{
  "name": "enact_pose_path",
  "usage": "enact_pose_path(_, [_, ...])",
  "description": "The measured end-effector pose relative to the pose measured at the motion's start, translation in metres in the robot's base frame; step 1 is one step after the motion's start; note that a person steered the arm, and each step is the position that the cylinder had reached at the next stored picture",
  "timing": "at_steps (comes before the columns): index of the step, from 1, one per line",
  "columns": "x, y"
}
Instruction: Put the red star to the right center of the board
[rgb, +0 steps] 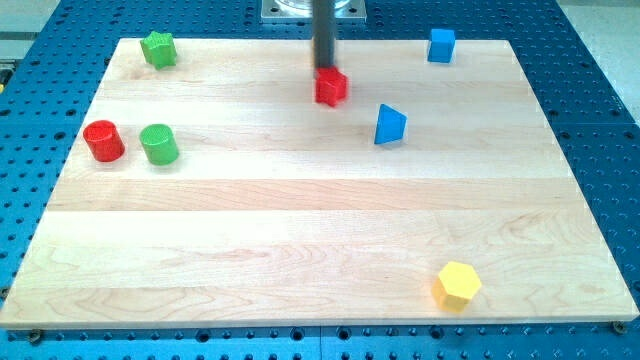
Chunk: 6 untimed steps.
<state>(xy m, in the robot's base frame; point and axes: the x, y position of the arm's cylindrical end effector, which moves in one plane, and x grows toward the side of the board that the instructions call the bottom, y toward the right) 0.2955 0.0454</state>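
The red star (331, 87) lies near the view's top centre of the wooden board (300, 230). My dark rod comes down from the top, and my tip (325, 68) sits right at the star's top edge, touching or almost touching it. A blue triangular block (389, 125) lies just to the lower right of the star.
A blue cube (441, 45) is at the top right. A green star (158, 48) is at the top left. A red cylinder (103, 141) and a green cylinder (158, 144) stand at the left edge. A yellow hexagon (458, 285) lies at the bottom right.
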Motion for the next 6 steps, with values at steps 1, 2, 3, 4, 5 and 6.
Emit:
enact_pose_path(1, [0.045, 0.077])
enact_pose_path(2, [0.024, 0.073])
enact_pose_path(3, [0.009, 0.042])
enact_pose_path(4, [0.009, -0.003])
enact_pose_path(5, [0.014, -0.022])
enact_pose_path(6, [0.038, 0.005])
